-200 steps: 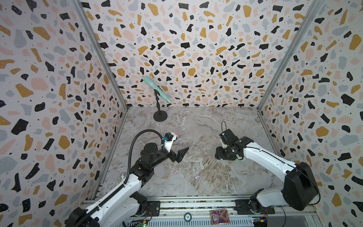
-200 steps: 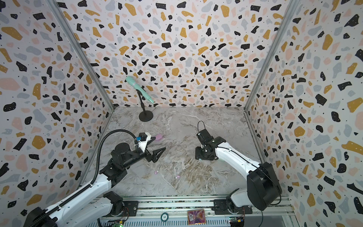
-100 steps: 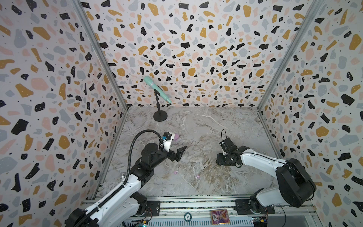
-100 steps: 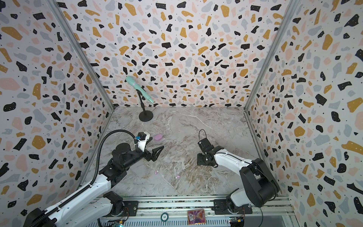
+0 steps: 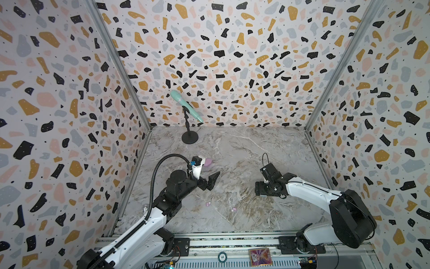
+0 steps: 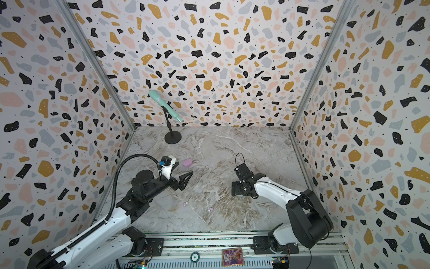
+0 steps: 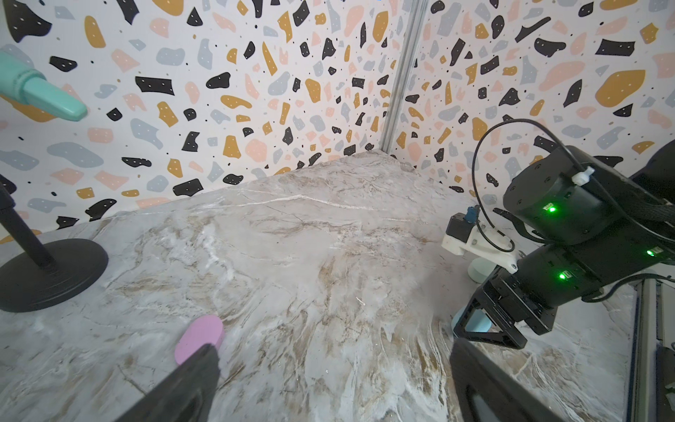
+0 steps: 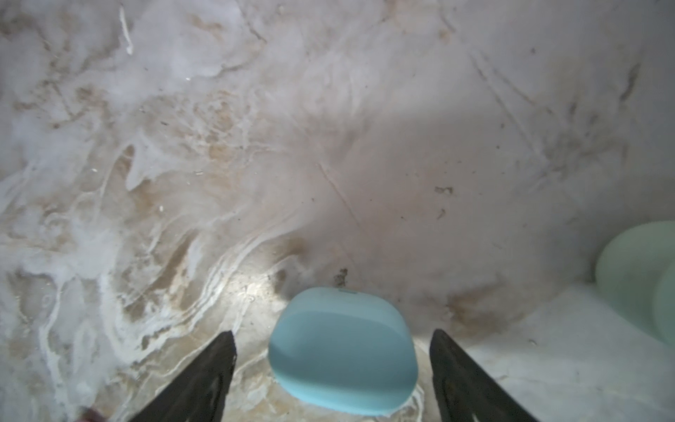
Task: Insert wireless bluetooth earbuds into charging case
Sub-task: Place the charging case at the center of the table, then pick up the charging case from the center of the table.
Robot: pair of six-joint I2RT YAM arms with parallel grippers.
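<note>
**Both hands empty and open; earbuds loose on the worktop.**

The left hand (image 5: pixel 214 181) hangs above the marble-patterned worktop (image 5: pixel 244 149) with its jaws fully spread and nothing between them. The right hand (image 8: pixel 332 339) sits low with its jaws astride the oval light-blue plastic charging case (image 8: pixel 343 350), a gap showing on each side, so the case is not gripped. In a top view, two tiny rounded pink plastic earbuds (image 5: pixel 207 204) lie apart on the worktop between the arms, towards the front rail and well apart from the oval pink plastic charging case (image 5: pixel 208 162). No other earbuds can be made out. Each earbud is probably very light, rigid and smooth, and likely to roll or squirt out of a pinch. Take hold across the widest part of the body, using the fingertips only and coming from above.
</note>
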